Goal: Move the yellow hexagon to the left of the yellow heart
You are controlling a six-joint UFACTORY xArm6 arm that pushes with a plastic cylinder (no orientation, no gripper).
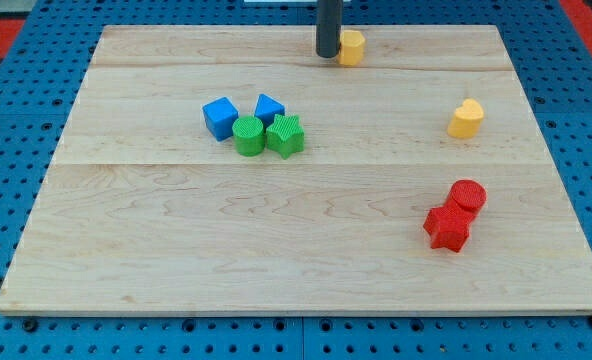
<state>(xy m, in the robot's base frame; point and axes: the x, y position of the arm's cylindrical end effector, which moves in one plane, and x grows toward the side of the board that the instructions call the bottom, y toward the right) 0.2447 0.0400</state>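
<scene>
The yellow hexagon (352,46) sits near the view's top edge of the wooden board, right of centre. My tip (328,54) stands right against the hexagon's left side. The yellow heart (466,119) lies lower and further to the view's right, well apart from the hexagon.
A blue cube (220,117), a blue block (269,107), a green cylinder (248,136) and a green star (286,135) cluster left of centre. A red cylinder (467,196) and a red star (447,228) sit at the lower right. The board (176,250) lies on a blue pegboard.
</scene>
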